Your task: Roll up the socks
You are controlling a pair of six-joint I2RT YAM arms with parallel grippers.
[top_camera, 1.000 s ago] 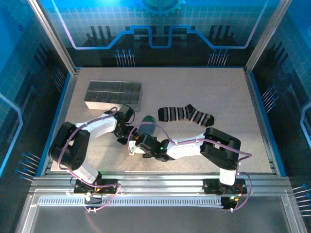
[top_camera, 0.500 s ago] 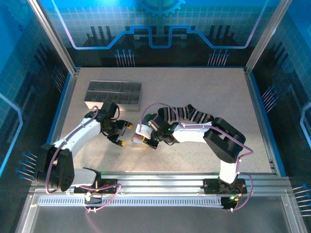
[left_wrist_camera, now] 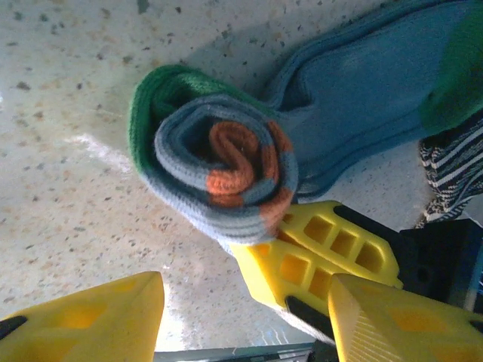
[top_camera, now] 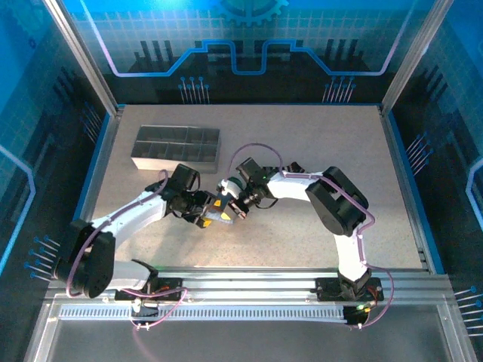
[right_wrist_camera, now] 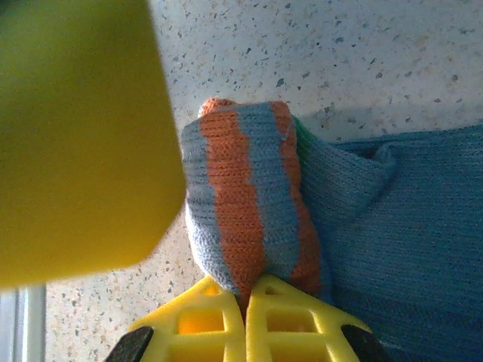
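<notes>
The grey-blue sock (left_wrist_camera: 219, 170) lies on the speckled table (top_camera: 317, 136), near its middle and just in front of the two arms' meeting point. Its orange-cuffed end is wound into a tight spiral, with a green patch wrapped around the outside. The rest of the sock stretches out flat from the roll. The right gripper (right_wrist_camera: 245, 290) is clenched on the roll, its yellow fingers pressed together on the lower edge of the orange and blue layers. The left gripper (left_wrist_camera: 245, 290) is released. Its two yellow fingers (left_wrist_camera: 83, 317) stand wide apart on either side of the right gripper's tips, and the roll sits just ahead of them without being pinched. In the right wrist view one left finger looms close beside the roll, though whether it touches cannot be told. The black-and-white striped sock (left_wrist_camera: 453, 170) lies just beyond the flat part of the grey-blue sock, at the frame's edge. A grey compartmented tray (top_camera: 177, 147) rests on the table's far left, well apart from the socks.
</notes>
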